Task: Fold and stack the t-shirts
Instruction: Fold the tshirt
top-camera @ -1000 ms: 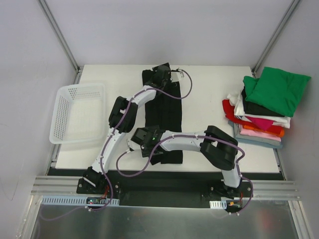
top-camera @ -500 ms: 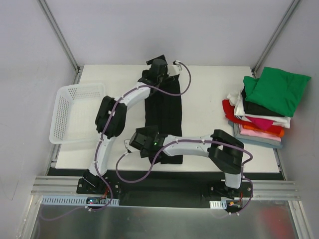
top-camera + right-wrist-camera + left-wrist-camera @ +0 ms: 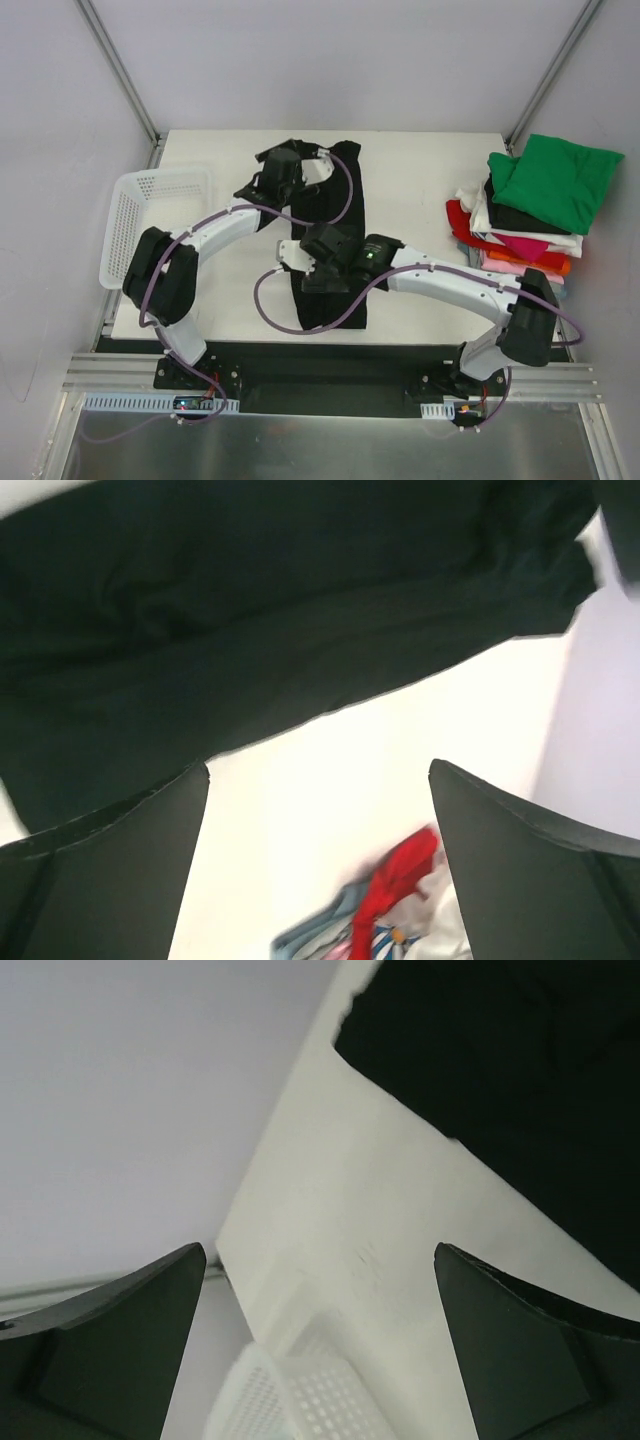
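Fingers (image 3: 110, 860) of the right gripper (image 3: 318, 768) stand wide apart with nothing between them. From above, that gripper (image 3: 320, 258) hangs over the near half of the black t-shirt (image 3: 325, 305). The shirt is folded to a long narrow strip that runs from the middle of the near edge to the middle of the far edge of the counter (image 3: 430, 180). The arm's purple cable (image 3: 260, 300) loops low across the strip's near end.

Farther along, the left gripper (image 3: 285, 175) sits over the strip's left side close to the far edge. Its wrist view shows the gripper (image 3: 320, 1252) equally spread and empty, with bare counter below and the shirt's edge off to one side.

At the right edge the folded stack (image 3: 520, 245) waits, a green shirt (image 3: 555, 180) on top and hanging out past the counter's edge. A white mesh basket (image 3: 120, 225) lies at the left edge.

Judging the risks: a pinch that catches only the top layer would peel the strip open rather than fold it end over end. The trailing cable could drag the near end askew. The stack already looks lopsided, so a careless placement might tip it off the right edge.
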`<state>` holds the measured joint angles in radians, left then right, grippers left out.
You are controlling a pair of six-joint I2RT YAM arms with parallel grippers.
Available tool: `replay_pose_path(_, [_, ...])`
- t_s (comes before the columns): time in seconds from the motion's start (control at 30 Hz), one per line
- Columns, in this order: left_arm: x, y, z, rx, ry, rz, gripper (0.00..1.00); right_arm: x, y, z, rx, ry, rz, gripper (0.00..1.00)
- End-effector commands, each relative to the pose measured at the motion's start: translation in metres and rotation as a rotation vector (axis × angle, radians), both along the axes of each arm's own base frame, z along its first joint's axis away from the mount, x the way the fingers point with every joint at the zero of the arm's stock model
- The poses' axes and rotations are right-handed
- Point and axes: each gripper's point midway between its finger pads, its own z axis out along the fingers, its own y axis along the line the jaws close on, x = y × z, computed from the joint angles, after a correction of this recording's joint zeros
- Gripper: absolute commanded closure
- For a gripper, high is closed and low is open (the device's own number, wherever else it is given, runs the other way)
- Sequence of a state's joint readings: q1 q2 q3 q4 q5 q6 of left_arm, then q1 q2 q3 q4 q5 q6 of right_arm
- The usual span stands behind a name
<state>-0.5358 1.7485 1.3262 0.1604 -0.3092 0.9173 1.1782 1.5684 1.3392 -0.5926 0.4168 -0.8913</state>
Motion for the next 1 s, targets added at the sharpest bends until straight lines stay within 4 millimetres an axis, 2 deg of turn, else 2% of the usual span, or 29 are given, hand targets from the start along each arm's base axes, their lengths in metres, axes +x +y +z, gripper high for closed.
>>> replay_pose_path(0.0, [-0.048,0.034,-0.033,0.007,0.092,0.062,0.01,-0.047,-0.045,-0.016,-0.047,0.247,0.029,0.04])
replay_pose_path(0.13, [-0.075,0.051,-0.042,-0.001,0.115,0.083,0.01,-0.059,-0.074,-0.036,-0.124,0.292,-0.012,0.04])
replay_pose_path(0.17, [-0.082,0.057,-0.047,0.007,0.123,0.094,0.01,-0.064,-0.082,-0.047,-0.145,0.311,-0.006,0.04])
replay_pose_path(0.27, [-0.092,0.070,-0.062,0.028,0.149,0.120,0.01,-0.062,-0.089,-0.049,-0.112,0.281,-0.014,0.04])
replay_pose_path(0.33, [-0.096,0.075,-0.068,0.030,0.159,0.134,0.01,-0.057,-0.090,-0.044,-0.082,0.264,-0.025,0.04])
replay_pose_path(0.43, [-0.102,0.085,-0.077,0.019,0.180,0.153,0.01,-0.060,-0.091,-0.042,-0.057,0.276,-0.010,0.04])
replay_pose_path(0.53, [-0.108,0.092,-0.083,0.002,0.194,0.166,0.01,-0.062,-0.092,-0.047,-0.063,0.291,-0.004,0.04])
replay_pose_path(0.8, [-0.114,0.094,-0.094,-0.003,0.220,0.180,0.01,-0.064,-0.084,-0.064,-0.067,0.326,-0.004,0.04])
replay_pose_path(0.97, [-0.116,0.096,-0.100,0.004,0.233,0.189,0.01,-0.068,-0.073,-0.069,-0.062,0.364,0.020,0.04])
